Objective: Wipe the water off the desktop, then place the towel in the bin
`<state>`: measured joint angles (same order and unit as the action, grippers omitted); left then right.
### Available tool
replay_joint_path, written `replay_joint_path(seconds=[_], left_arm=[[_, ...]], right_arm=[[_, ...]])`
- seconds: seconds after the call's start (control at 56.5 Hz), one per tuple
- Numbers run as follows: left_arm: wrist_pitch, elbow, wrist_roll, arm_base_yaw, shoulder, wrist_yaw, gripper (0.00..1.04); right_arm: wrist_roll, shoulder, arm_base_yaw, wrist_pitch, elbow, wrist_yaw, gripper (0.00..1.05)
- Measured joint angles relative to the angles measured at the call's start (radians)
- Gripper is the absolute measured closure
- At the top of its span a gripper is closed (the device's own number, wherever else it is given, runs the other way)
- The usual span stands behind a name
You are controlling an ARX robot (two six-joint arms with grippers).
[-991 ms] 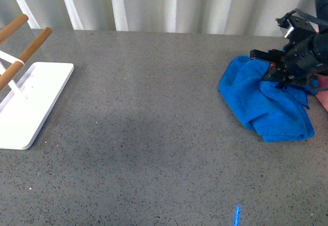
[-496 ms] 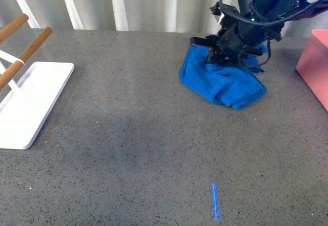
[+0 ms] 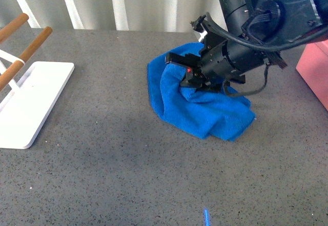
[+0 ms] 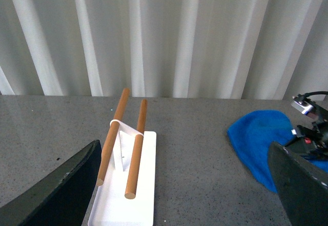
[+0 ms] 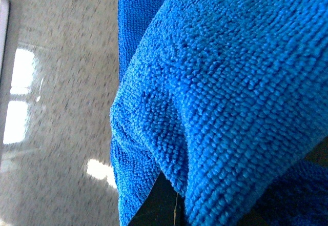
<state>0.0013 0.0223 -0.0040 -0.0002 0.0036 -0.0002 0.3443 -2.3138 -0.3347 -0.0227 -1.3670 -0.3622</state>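
Note:
The blue towel (image 3: 202,108) lies bunched on the speckled grey desktop (image 3: 118,164), a little right of centre. My right gripper (image 3: 187,75) is shut on the towel's upper fold and presses it against the surface. In the right wrist view the towel (image 5: 220,82) fills most of the picture, with the desktop (image 5: 56,82) beside it. The pink bin (image 3: 314,75) shows only as a corner at the right edge. My left gripper (image 4: 179,195) hangs open above the desktop with nothing between its fingers; the towel (image 4: 259,139) lies off to one side of it. No water shows.
A flat white tray (image 3: 31,103) with two wooden rods (image 3: 25,52) stands at the left edge, also seen as the tray (image 4: 125,200) in the left wrist view. A white corrugated wall (image 3: 154,3) closes the back. A short blue streak (image 3: 206,217) marks the desktop's front.
My right gripper has dragged the towel from the far right towards the middle. More of the bin has come into view at the right edge.

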Motion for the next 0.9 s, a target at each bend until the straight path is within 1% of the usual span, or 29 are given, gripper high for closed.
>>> replay_joint_path(seconds=[0.195, 0.283, 0.407, 0.584, 0.726, 0.903], left_arm=[[0.000, 0.000, 0.000, 0.000, 0.000, 0.000, 0.07], [0.000, 0.000, 0.000, 0.000, 0.000, 0.000, 0.07], [0.000, 0.000, 0.000, 0.000, 0.000, 0.000, 0.07], [0.000, 0.000, 0.000, 0.000, 0.000, 0.000, 0.07], [0.000, 0.000, 0.000, 0.000, 0.000, 0.000, 0.07], [0.000, 0.000, 0.000, 0.000, 0.000, 0.000, 0.07]], right_arm=[[-0.017, 0.171, 0.012, -0.033, 0.254, -0.005, 1.01], [-0.039, 0.257, 0.041, -0.041, 0.357, -0.019, 1.01], [-0.072, 0.353, 0.091, -0.029, 0.438, -0.023, 1.01], [-0.136, 0.438, 0.156, 0.006, 0.472, -0.016, 1.01], [-0.205, 0.469, 0.224, 0.045, 0.453, 0.017, 1.01], [-0.248, 0.470, 0.247, 0.080, 0.368, 0.069, 1.01]])
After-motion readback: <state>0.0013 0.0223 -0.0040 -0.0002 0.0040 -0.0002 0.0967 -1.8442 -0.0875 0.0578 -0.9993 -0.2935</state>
